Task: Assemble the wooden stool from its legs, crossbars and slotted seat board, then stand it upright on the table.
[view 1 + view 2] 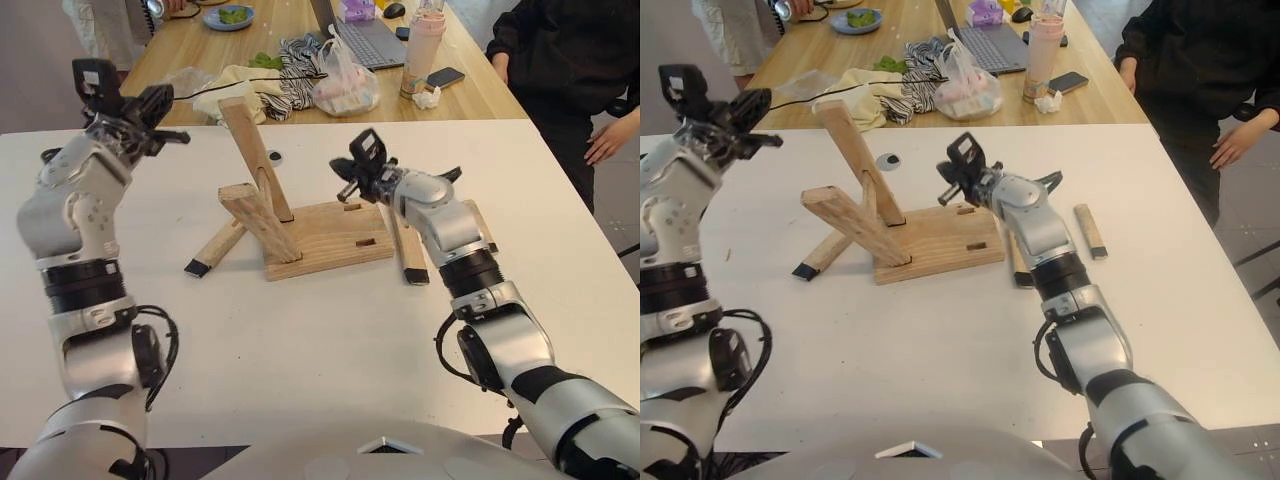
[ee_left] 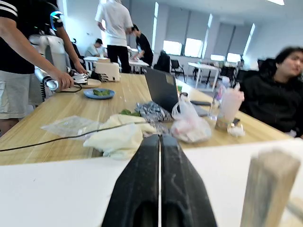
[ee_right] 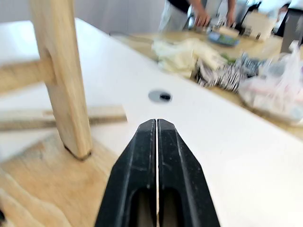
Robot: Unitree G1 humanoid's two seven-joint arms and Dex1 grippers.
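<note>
The seat board (image 1: 335,240) lay flat near the middle of the white bench (image 1: 300,350), with two open slots (image 1: 365,241) showing toward its right half. From its left end a long leg (image 1: 255,150) rose out of the board, tilted away from us and to the left. A second leg (image 1: 258,220) leaned out from the board's near-left corner. The two stood apart, with a crossbar running between them partway up. A dark-tipped leg (image 1: 215,250) lay on the bench, running out from under those two toward the near left. Just right of the board lay another loose leg (image 1: 410,255), and beyond it a shorter bar (image 1: 1090,230), apart from the rest. The right gripper (image 3: 156,124) hung over the board's far edge with its jaws pressed together on nothing, close to the foot of the long leg. The left gripper (image 2: 159,138) was raised well off to the left, clear of the wood, its jaws likewise together and empty. A small round fitting (image 3: 160,96) sat in the bench behind the board.
</note>
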